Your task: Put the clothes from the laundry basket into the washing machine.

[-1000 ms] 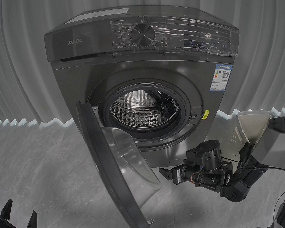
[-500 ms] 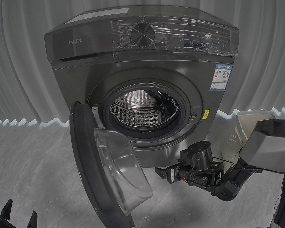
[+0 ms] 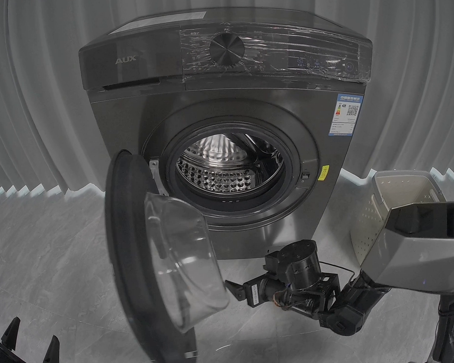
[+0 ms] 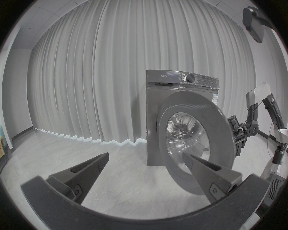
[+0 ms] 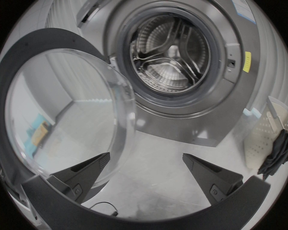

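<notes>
Head view: the washer (image 3: 224, 105) stands with its door (image 3: 135, 252) swung open to the left of the opening, and the drum (image 3: 229, 162) is bare metal inside. The basket (image 3: 386, 203) stands on the floor just beside the washer's right side. In the right wrist view, a dark garment (image 5: 274, 154) hangs over the basket's rim.

The right gripper (image 3: 232, 291) sits low in front of the washer, between door and basket, fingers spread, holding nothing. The left gripper (image 3: 34, 332) sits higher and well apart on the left, likewise spread and empty.

Handling, as judged: the garment is light, soft and limp. It will sag and trail when lifted. Take hold at the bunched fold above the rim, not a loose hem, and pinch cloth only, clear of the rim. Trailing ends may catch on the door or seal.
</notes>
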Available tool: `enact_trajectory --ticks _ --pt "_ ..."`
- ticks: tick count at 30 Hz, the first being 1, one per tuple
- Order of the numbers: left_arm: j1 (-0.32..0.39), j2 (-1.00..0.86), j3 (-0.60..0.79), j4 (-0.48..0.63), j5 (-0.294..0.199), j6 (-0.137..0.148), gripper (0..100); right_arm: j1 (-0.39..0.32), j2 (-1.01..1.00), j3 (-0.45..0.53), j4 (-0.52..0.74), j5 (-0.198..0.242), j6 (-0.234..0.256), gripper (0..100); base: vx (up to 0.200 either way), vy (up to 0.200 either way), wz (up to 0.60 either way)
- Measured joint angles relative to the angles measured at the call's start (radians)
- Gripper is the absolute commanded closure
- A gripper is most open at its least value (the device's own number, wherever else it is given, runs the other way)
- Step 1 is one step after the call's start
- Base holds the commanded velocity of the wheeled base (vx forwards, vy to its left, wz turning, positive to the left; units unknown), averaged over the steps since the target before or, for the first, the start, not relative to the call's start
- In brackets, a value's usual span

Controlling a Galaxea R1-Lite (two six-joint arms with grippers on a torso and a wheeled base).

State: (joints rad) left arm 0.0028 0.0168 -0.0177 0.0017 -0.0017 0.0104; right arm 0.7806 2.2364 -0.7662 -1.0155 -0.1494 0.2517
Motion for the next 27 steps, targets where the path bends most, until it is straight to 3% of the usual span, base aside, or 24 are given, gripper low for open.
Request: enact_trajectory --ticks 7,27 --pt "0.0 0.0 0.0 0.0 0.0 0.0 0 0.032 0.003 -0.006 -0.041 0.012 0.005 0 0.0 0.0 0.0" --pt "0.0 0.0 0.0 0.0 0.0 0.0 0 -0.007 0.01 0.007 -0.083 0.003 0.001 0 0.0 0.0 0.0"
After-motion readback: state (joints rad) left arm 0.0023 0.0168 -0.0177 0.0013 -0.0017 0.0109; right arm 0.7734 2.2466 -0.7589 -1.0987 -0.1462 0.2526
